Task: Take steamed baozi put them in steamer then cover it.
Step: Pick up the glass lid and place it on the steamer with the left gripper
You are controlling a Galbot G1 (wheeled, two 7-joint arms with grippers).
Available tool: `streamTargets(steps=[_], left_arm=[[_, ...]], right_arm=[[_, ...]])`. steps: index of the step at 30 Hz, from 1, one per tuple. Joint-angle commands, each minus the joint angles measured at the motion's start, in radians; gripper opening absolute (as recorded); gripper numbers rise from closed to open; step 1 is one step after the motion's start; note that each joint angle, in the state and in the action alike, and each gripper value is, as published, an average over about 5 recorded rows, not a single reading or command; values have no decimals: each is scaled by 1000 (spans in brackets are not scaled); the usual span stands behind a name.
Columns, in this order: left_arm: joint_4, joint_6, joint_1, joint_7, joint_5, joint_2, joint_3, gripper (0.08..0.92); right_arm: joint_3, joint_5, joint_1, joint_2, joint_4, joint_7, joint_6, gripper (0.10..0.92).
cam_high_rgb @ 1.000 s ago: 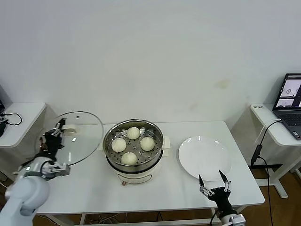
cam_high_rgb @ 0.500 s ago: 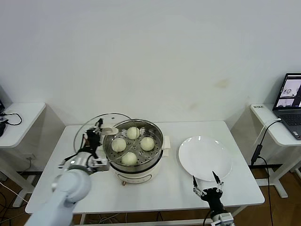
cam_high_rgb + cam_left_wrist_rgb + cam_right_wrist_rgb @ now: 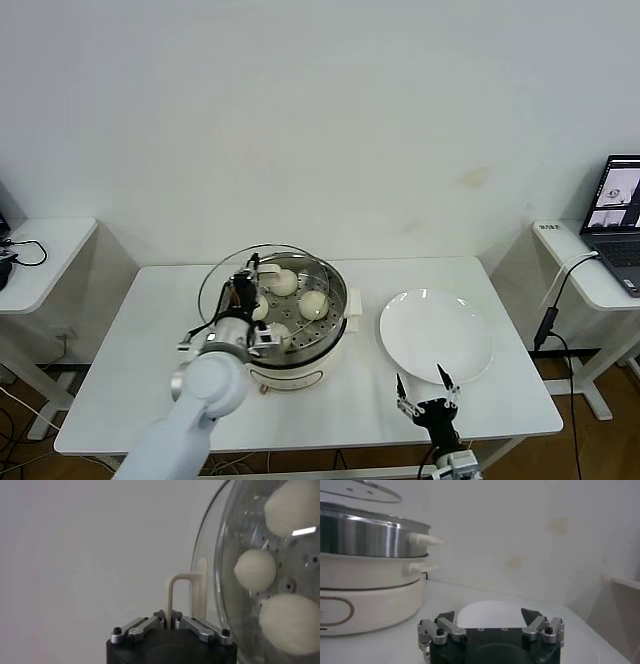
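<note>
The steamer [image 3: 300,368] stands mid-table with several cream-white baozi [image 3: 314,304] on its perforated tray. My left gripper [image 3: 246,291] is shut on the cream handle [image 3: 186,596] of the clear glass cover [image 3: 222,283]. It holds the cover tilted just above the pot, overlapping the pot's left part and overhanging its left rim. In the left wrist view the baozi [image 3: 255,570] show through the glass. My right gripper [image 3: 425,386] is open and empty, low at the table's front edge, in front of the plate. It also shows in the right wrist view [image 3: 489,614].
A flat white plate [image 3: 435,335] lies right of the steamer. Side tables stand at far left and far right, the right one with a laptop [image 3: 617,210]. In the right wrist view the steamer's steel wall [image 3: 370,532] and cover edge [image 3: 360,490] are to one side.
My left gripper has carried the cover rightward from beyond the table's left side to over the pot's left part. My right gripper has drifted slightly left along the front edge.
</note>
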Motion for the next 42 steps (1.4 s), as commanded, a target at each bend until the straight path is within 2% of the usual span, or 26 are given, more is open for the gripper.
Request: streamTargets(steps=[1, 20, 42], left_arm=[[68, 10, -41, 31, 93, -112, 56, 143], [128, -19, -34, 16, 123, -141, 30, 143], [110, -31, 3, -3, 134, -150, 11, 143]], right_arm=[[-2, -14, 0, 5, -7, 1, 3, 823], [-2, -3, -8, -6, -6, -3, 6, 823], [-18, -4, -14, -6, -2, -6, 8, 823]])
